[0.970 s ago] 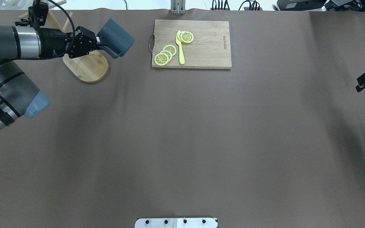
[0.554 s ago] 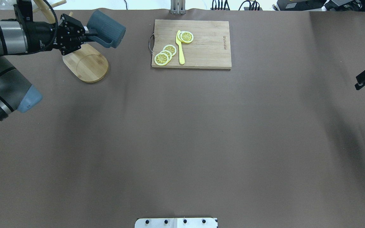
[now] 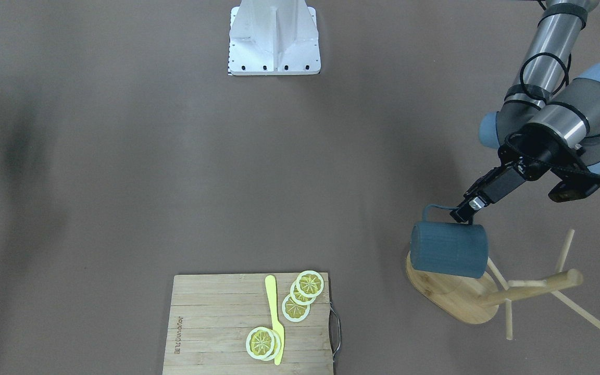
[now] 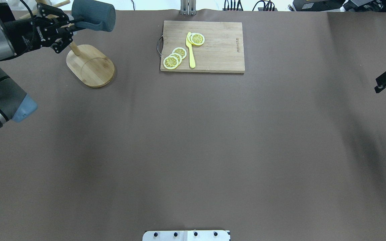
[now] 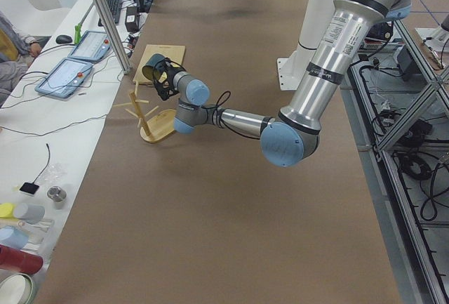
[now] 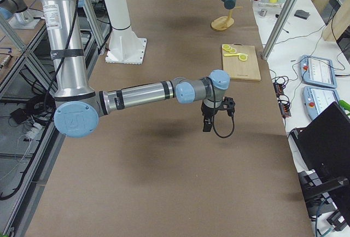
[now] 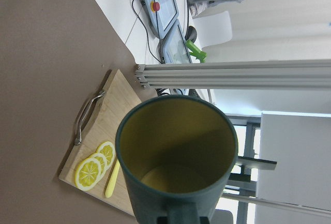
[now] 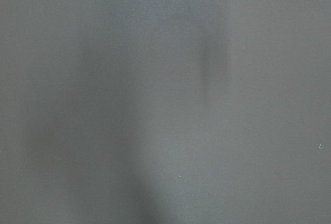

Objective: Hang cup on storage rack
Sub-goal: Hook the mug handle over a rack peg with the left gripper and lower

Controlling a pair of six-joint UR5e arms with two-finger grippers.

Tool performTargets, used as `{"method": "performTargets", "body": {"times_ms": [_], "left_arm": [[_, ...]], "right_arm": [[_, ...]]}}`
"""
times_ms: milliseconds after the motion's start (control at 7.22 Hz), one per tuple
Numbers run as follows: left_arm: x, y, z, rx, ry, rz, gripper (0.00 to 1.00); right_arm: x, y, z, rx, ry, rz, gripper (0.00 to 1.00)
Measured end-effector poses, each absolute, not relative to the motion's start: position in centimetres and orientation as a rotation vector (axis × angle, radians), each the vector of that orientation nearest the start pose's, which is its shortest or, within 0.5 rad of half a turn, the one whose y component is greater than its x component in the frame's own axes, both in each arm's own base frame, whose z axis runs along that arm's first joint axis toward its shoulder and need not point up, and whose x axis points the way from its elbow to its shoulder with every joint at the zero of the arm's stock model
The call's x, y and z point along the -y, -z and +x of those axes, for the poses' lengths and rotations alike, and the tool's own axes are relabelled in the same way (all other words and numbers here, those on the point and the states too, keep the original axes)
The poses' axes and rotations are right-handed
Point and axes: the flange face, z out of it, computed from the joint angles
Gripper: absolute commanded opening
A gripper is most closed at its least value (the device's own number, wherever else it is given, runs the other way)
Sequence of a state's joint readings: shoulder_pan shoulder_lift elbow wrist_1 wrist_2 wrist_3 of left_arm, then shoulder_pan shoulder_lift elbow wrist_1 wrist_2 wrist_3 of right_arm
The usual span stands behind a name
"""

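The dark teal cup (image 4: 94,15) hangs on its side in the air, and my left gripper (image 4: 69,28) is shut on its loop handle. From across the table the cup (image 3: 448,250) floats over the oval base of the storage rack (image 3: 453,299), next to the rack's post and pegs, with the left gripper (image 3: 464,212) above it. The left wrist view looks into the cup's (image 7: 176,151) yellowish inside. The storage rack (image 4: 90,66) stands at the far left. My right gripper (image 4: 385,80) hovers at the table's right edge; it is open.
A wooden cutting board (image 4: 219,50) with lemon slices (image 4: 174,57) and a yellow knife (image 4: 190,50) lies at the far middle. A white mounting plate (image 4: 186,235) sits at the near edge. Monitors, cables and a person are beyond the far edge.
My left gripper has carried the cup back and to the left, from beside the rack's base up toward its post and pegs. The right gripper has stayed in place.
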State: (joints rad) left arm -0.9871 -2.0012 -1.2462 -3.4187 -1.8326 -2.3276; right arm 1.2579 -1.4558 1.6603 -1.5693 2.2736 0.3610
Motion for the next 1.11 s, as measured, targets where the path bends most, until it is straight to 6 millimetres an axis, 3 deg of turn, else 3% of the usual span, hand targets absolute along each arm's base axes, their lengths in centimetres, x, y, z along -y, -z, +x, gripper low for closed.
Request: {"method": "performTargets", "body": {"times_ms": [1108], "left_arm": [[59.2,-40.3,24.9,-2.125,1.121,-0.044,0.00]], "right_arm": [[54.3,-55.8,-10.2,0.715,0.025,-0.038,1.00]]}}
